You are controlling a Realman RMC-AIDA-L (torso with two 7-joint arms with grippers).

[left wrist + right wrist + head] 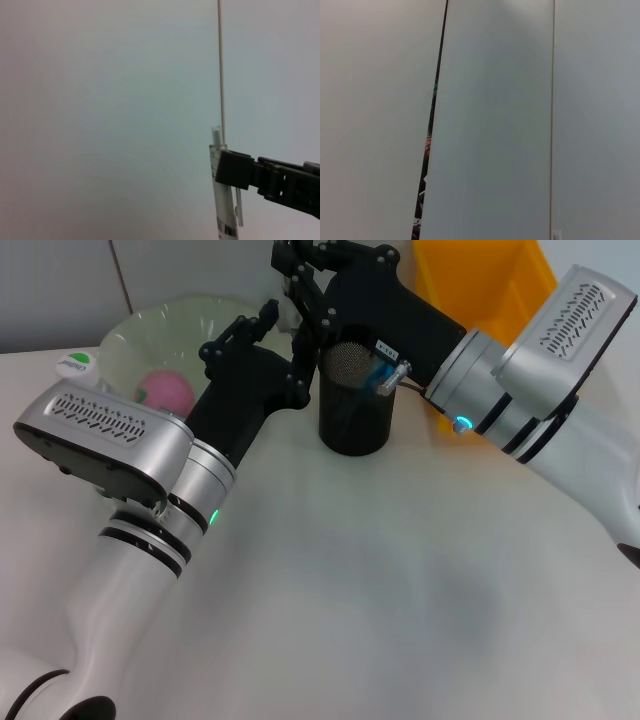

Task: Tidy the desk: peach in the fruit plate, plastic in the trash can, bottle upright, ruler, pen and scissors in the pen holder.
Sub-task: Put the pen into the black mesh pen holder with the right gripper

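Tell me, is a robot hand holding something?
A black gripper finger pinches a clear plastic pen near its upper end. It is the right gripper's finger.

No legible text; small label on right arm [386, 344] possibly lettered.

Robot lab or test room, bare white tabletop [420, 580], plain panelled wall [60, 290], yellow plastic bin [490, 290], staged mesh pen holder [355, 400], fruit plate [140, 335]
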